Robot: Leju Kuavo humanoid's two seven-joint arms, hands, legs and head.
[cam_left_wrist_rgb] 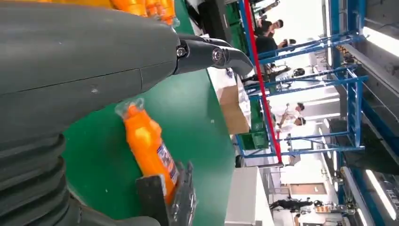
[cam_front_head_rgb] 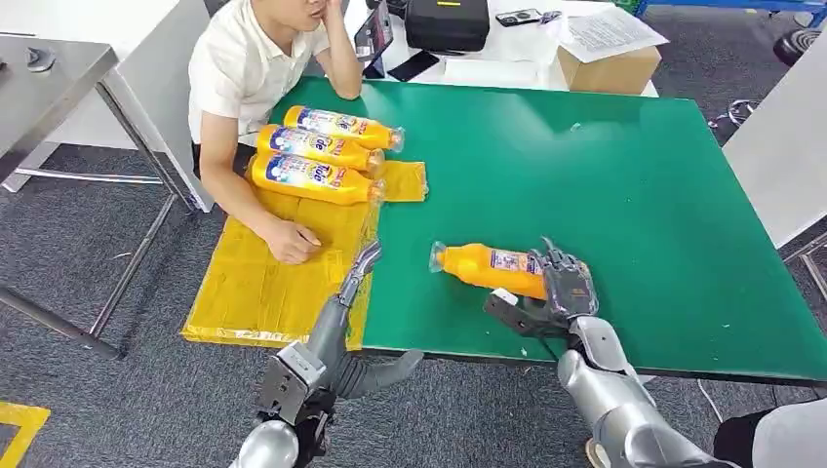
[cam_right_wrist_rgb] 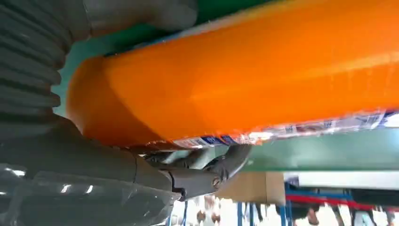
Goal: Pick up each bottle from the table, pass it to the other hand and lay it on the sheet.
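Observation:
An orange bottle [cam_front_head_rgb: 488, 266] with a clear cap and a blue-white label lies on its side on the green table [cam_front_head_rgb: 624, 175]. My right hand [cam_front_head_rgb: 556, 292] grips its base end, fingers over the top and thumb under. From the right wrist the bottle [cam_right_wrist_rgb: 244, 70] is close against the palm, with dark fingers [cam_right_wrist_rgb: 207, 174] curled beneath. My left hand [cam_front_head_rgb: 358, 270] is open, fingers straight, over the table's front edge, apart from the bottle [cam_left_wrist_rgb: 148, 148]. Three more orange bottles [cam_front_head_rgb: 317, 151] lie side by side on the yellow sheet [cam_front_head_rgb: 263, 283].
A person [cam_front_head_rgb: 258, 68] sits at the table's far left corner, one hand [cam_front_head_rgb: 291, 240] resting on the sheet. A cardboard box [cam_front_head_rgb: 610, 68] and a black case [cam_front_head_rgb: 447, 23] stand on a white table behind. A grey table [cam_front_head_rgb: 49, 78] stands at left.

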